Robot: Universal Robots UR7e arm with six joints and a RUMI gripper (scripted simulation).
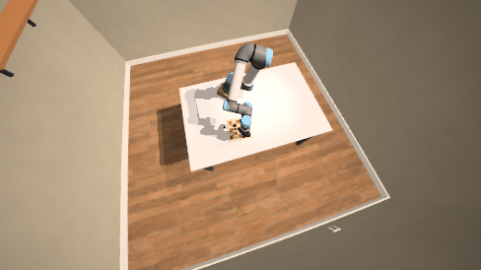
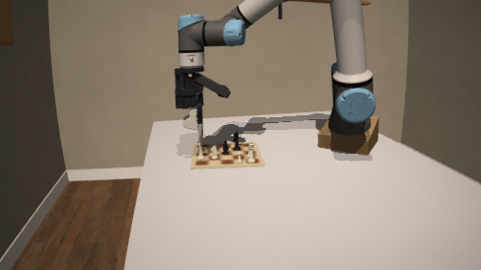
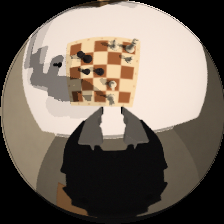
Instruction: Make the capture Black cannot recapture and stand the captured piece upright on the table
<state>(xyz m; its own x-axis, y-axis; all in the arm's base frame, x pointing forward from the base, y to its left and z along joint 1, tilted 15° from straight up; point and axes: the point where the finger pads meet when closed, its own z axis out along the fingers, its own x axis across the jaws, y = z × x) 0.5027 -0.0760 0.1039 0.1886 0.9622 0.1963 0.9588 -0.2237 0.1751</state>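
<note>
The chessboard [image 3: 135,75] [image 2: 227,167] lies on the white table. My gripper [image 3: 112,107] [image 2: 200,141] points down over its edge farthest from the robot base. Its fingers are part open with nothing visible between them. A white piece [image 3: 110,98] [image 2: 201,154] stands just ahead of and below the fingertips. A white knight [image 2: 214,153] [image 3: 112,84] stands one row in. A black piece [image 2: 225,148] [image 3: 99,71] and a taller black piece [image 2: 237,142] [image 3: 87,58] stand farther in. A small black piece [image 3: 57,64] [image 1: 225,127] is off the board on the table; whether it is upright is unclear.
Near the board's robot-side corner are a white pawn [image 2: 240,158] [image 3: 128,59], a tall white piece [image 2: 251,155] [image 3: 131,47] and another white piece [image 3: 112,45]. The robot's wooden base block [image 2: 362,145] is beyond the board. The arm's shadow crosses the board and table.
</note>
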